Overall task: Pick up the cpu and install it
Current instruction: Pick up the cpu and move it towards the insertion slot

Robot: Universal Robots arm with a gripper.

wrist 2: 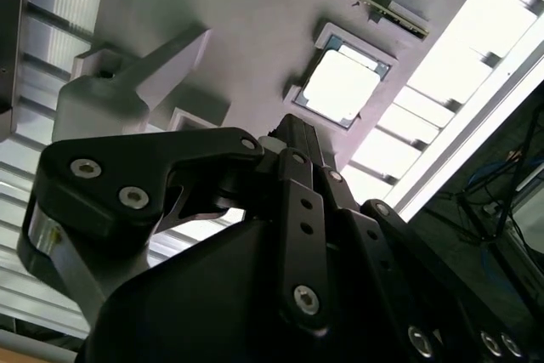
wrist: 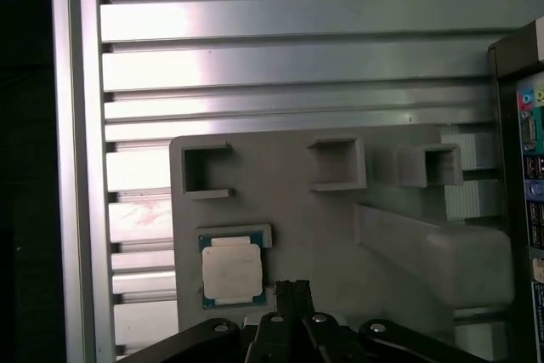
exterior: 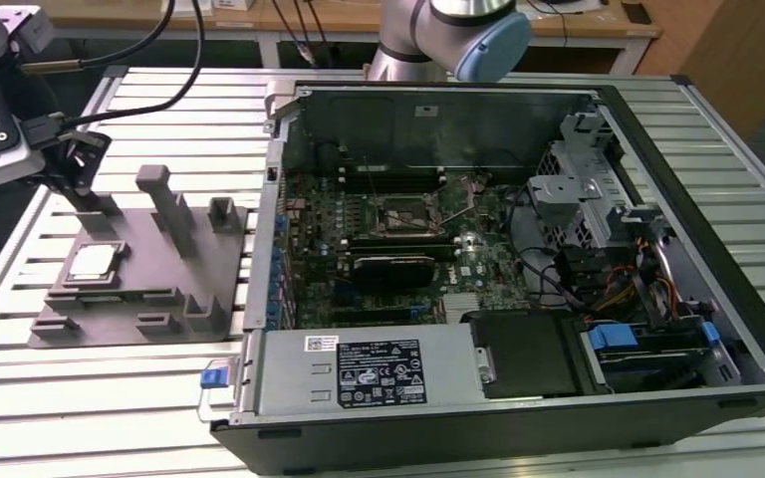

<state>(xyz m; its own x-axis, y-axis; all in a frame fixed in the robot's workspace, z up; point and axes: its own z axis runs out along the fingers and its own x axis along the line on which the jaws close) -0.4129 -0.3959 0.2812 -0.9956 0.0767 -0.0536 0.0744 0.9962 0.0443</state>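
Exterior view shows the cpu [exterior: 95, 261] lying flat in a shallow recess of the grey fixture [exterior: 156, 277] on the counter [exterior: 104, 398], beside the open computer case [exterior: 436, 124]. The recess likely holds it square for pickup. The claw [wrist: 293, 288] hovers near it, clenched on nothing.

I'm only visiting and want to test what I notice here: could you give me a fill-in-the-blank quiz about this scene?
1. The cpu lies on the grey fixture plate, ____ the open computer case.
2. In the exterior view, that plate sits to the case's ____.
3. The tool hovers over the plate and holds ____.
Missing words: outside; left; nothing.
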